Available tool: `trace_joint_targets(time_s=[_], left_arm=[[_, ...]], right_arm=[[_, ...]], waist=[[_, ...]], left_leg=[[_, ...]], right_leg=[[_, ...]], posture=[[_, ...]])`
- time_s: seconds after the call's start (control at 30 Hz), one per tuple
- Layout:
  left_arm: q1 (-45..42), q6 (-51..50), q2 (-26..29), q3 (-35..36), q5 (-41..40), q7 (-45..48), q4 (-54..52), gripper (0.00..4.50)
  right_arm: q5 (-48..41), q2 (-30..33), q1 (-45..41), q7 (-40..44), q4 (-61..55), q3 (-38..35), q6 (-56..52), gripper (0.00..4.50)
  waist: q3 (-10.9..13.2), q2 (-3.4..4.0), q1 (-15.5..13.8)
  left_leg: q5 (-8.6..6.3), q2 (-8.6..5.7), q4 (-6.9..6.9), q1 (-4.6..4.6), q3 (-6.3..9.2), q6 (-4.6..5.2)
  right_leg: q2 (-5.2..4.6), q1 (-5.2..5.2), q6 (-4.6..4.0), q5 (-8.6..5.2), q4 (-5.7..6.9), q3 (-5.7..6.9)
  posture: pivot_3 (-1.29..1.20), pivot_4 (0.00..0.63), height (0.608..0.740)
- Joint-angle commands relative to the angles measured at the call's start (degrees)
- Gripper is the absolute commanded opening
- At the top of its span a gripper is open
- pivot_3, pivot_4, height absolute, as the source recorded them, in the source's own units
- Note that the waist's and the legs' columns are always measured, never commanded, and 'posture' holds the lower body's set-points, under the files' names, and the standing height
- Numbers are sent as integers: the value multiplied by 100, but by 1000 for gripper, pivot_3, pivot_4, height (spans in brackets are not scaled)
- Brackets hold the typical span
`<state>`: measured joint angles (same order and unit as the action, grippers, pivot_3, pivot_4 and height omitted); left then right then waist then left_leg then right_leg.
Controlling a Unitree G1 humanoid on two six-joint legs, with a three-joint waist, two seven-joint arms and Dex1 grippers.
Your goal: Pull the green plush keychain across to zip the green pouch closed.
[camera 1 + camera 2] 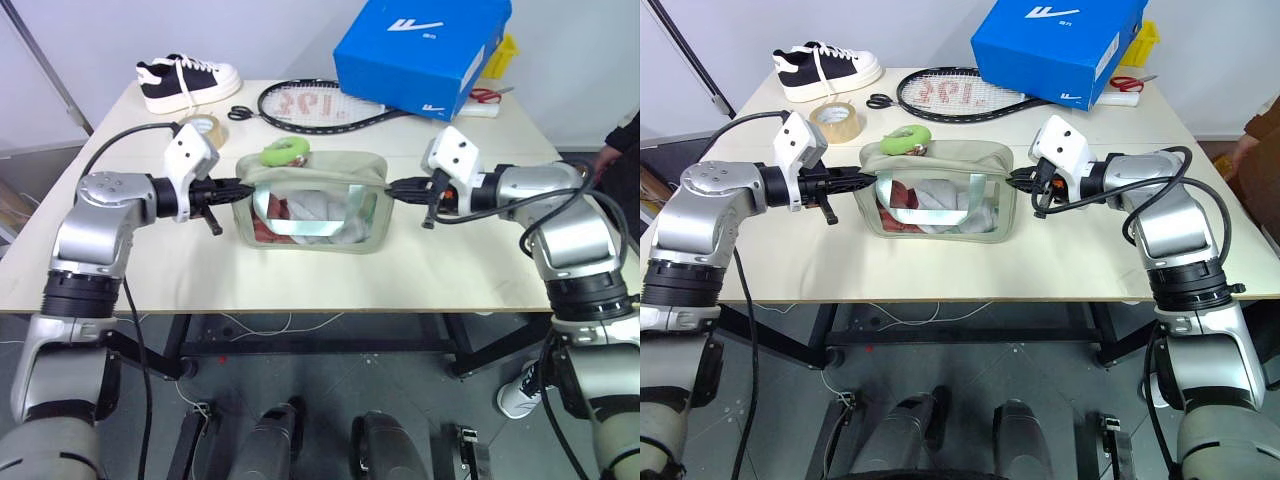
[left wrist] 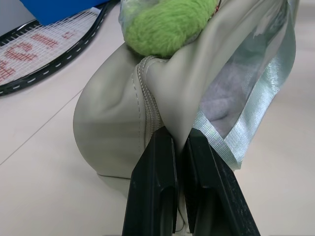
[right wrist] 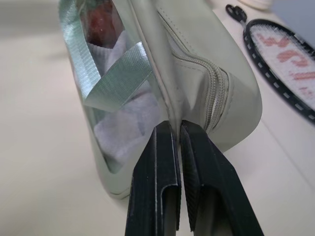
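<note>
Both grippers, left gripper [image 2: 179, 142] and right gripper [image 3: 178, 129], pinch the green pouch [image 1: 312, 203] ends; no writing readable.

Head eyes look down; wrist cameras sit close at the green pouch [image 1: 312, 200].

shoe: I see a black-and-white lace-up sneaker [image 1: 188, 81] at my desk's far left corner.
tape: a roll of tan packing tape [image 1: 205, 128] lies just nearer than the sneaker.
scissors: black-handled scissors [image 1: 243, 113] lie beside the racket's head.
racket: a black-framed racket with red-marked strings [image 1: 318, 106] lies along the far edge.
box: a blue cardboard shoebox [image 1: 424, 52] rests tilted on the racket's right end.
far right corner: red-handled scissors [image 1: 487, 95] lie past the box.
</note>
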<state>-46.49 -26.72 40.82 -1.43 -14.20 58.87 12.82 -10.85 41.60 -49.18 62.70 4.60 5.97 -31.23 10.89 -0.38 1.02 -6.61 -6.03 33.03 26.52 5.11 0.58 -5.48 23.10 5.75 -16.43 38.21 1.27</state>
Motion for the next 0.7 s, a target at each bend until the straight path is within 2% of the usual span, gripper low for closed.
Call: trace_joint_targets(time_s=[0.03, 0.07, 0.1, 0.2, 0.27, 0.37, 0.5, 0.7], left_arm=[[-100, 62, 56, 64, 20, -27, -147, 0], [-102, 56, 51, 66, 13, -28, -152, 0], [-97, 42, 48, 67, 5, -28, -172, 0], [-80, 33, 40, 54, -8, -14, -218, 0], [-90, 41, 33, 45, -10, 0, -219, 0], [-112, 104, 38, 10, 29, 27, -184, 0], [-177, 134, -6, 3, 22, 85, -117, 0], [-170, 168, -61, -24, 47, 109, -133, 0]], right_arm=[[-471, 348, -539, 482, -177, -277, -491, 2025], [-555, 409, -626, 581, -160, -297, -594, 2432], [-682, 458, -746, 699, -110, -324, -725, 3102], [-946, 518, -1082, 999, 97, -334, -988, 4460], [-1167, 232, -1409, 936, 294, -420, -1129, 4460], [-1215, -650, -2048, 0, 1027, -626, -1357, 4460], [-754, -1948, -2690, -1275, 2315, -481, -1173, 4460], [-437, -2554, -3206, -1608, 3678, -339, -837, 4460]], waist=[[1, 2, -2], [1, 2, -3], [1, 2, -4], [1, 2, -3], [1, 2, 7], [-1, 4, 54], [-1, 4, 85], [0, 4, -13]], left_leg=[[0, -1, 0, 2, 0, 0], [0, -1, 1, 2, -1, 1], [-1, -1, 0, 3, -1, 1], [-3, 0, 0, 1, 0, 1], [-9, 0, 0, 1, 0, -8], [-9, 1, -2, 0, -1, -8], [-1, 0, -10, 1, -2, -2], [0, -10, -4, 3, -6, -2]], right_leg=[[-2, 2, 0, 0, 0, 0], [-2, 1, 0, 0, 0, 0], [-3, 2, 0, 0, -1, 0], [-3, 5, 0, 0, -2, 0], [-4, 10, 0, 0, -3, 0], [-3, 5, -1, 0, -1, -2], [0, 14, -2, 0, 7, -6], [11, 31, 4, 3, 8, -9]], posture=[[0, 150, 740], [0, 150, 740], [0, 150, 740], [0, 150, 740], [0, 150, 740], [0, 150, 740], [0, 150, 740], [0, 150, 740]])
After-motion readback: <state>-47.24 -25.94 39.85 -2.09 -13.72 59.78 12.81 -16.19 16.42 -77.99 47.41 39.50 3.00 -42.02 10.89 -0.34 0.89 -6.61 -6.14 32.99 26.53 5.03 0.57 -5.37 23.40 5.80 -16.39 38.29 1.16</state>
